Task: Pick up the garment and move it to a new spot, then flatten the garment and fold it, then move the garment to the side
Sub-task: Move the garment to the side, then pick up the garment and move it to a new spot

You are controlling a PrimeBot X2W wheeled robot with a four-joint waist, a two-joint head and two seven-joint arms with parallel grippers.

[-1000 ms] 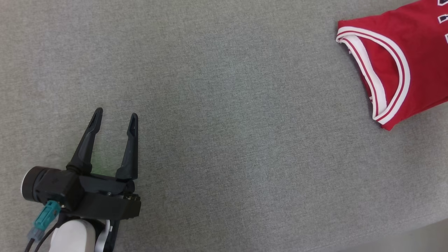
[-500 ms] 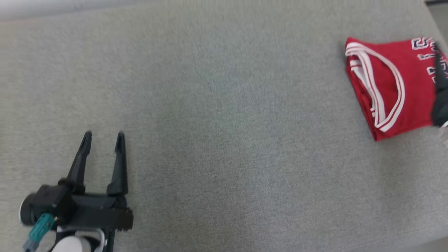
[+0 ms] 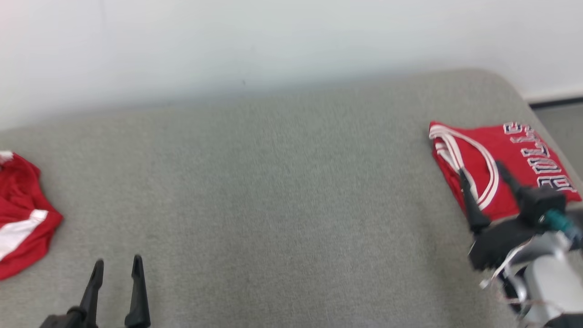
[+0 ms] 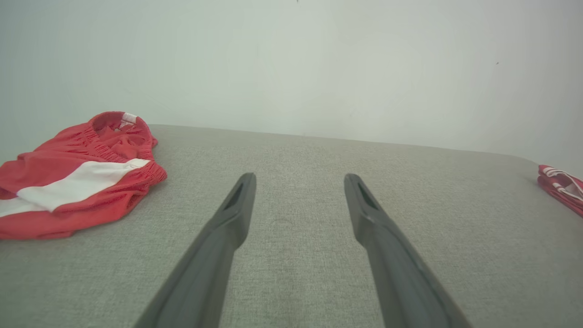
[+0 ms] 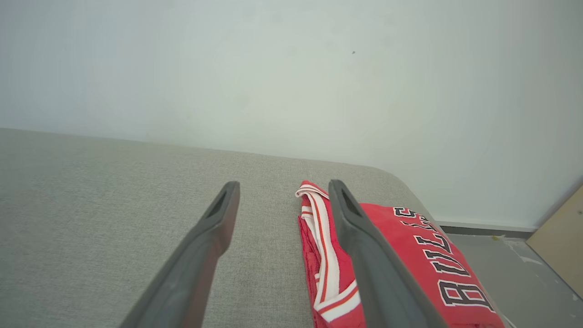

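Two grippers are in view over a grey cushion [image 3: 273, 182] that ends against a pale wall [image 3: 273, 41]. In the head view the left gripper [image 3: 117, 261] sits at the lower left edge, fingers pointing up the picture; its wrist view shows both fingers spread apart with bare cushion between them and nothing clamped. The right gripper [image 3: 480, 167] sits at the right, and its fingers overlap the near edge of the jersey [image 3: 510, 155]. In the right wrist view the jaws stand wide apart: the left finger lies over bare cushion, the right finger crosses in front of the jersey, and no cloth is caught between them. The fingertips are above the cloth, not touching it. The jersey is red with white-and-red striped trim and white-outlined dark lettering. It lies folded into a compact, flat rectangle at the right end of the cushion, close to the rounded corner, with grey floor [image 3: 562, 123] beyond it. Red shorts [image 3: 20, 214] with a white stripe lie crumpled at the left end of the cushion, well apart from the jersey and to the left of the left gripper.
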